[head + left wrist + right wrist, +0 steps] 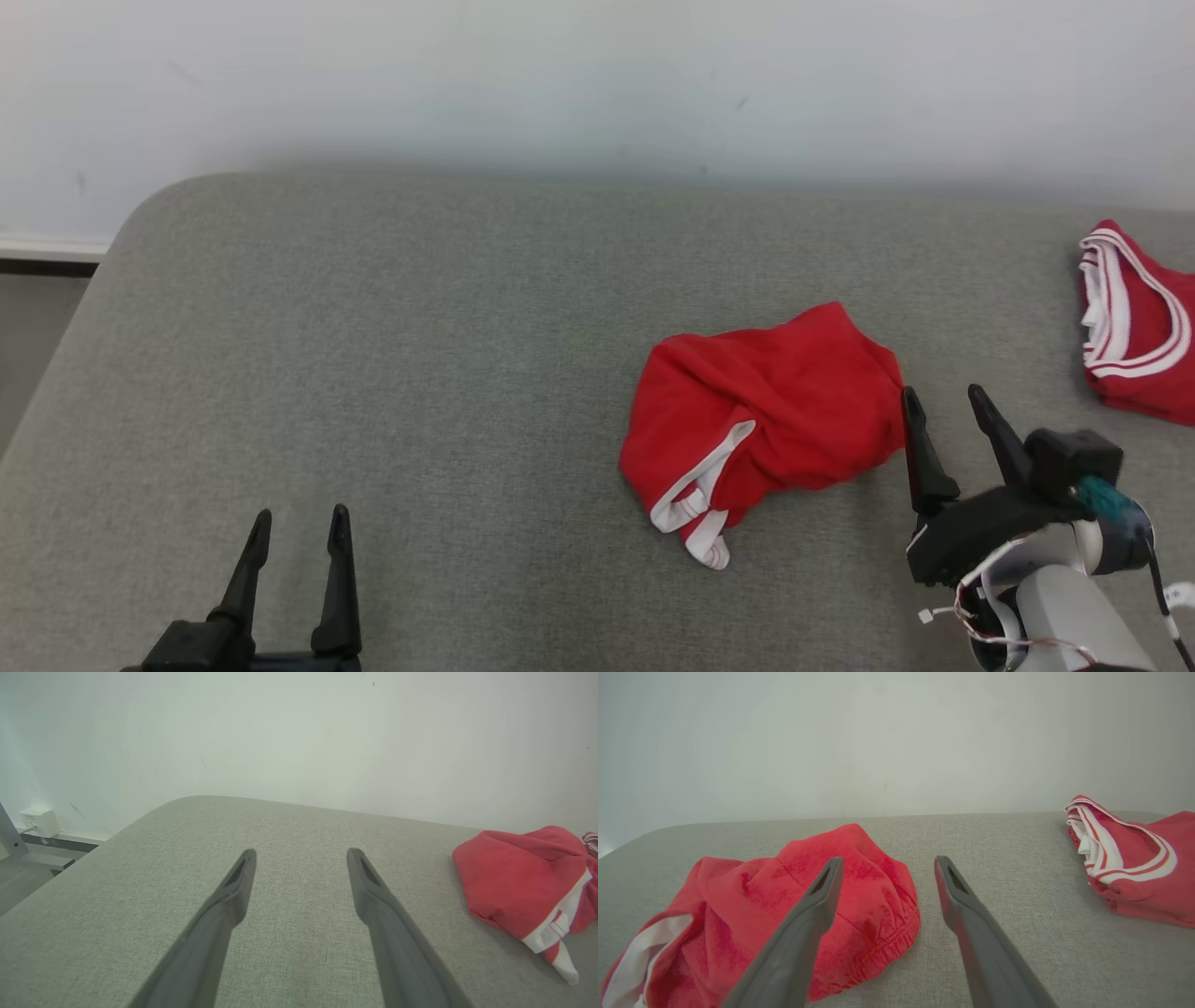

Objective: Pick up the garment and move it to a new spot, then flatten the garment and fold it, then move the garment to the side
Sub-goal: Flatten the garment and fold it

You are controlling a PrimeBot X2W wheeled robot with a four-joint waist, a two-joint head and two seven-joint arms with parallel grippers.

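A crumpled red garment (766,411) with white trim lies on the grey padded table (420,355), right of centre. My right gripper (945,397) stands open just off its right edge, the left fingertip nearly touching the cloth, nothing between the fingers. In the right wrist view the garment (794,905) lies under and left of the open gripper (887,863). My left gripper (299,523) is open at the lower left, well apart from the garment. The left wrist view has its gripper (301,854) over bare table, with the garment (523,877) at the far right.
A second red garment (1144,327) with white striped trim lies at the table's right edge, seen too in the right wrist view (1134,868). A pale wall (597,84) runs behind the table. The table's rounded left corner drops to the floor (37,345).
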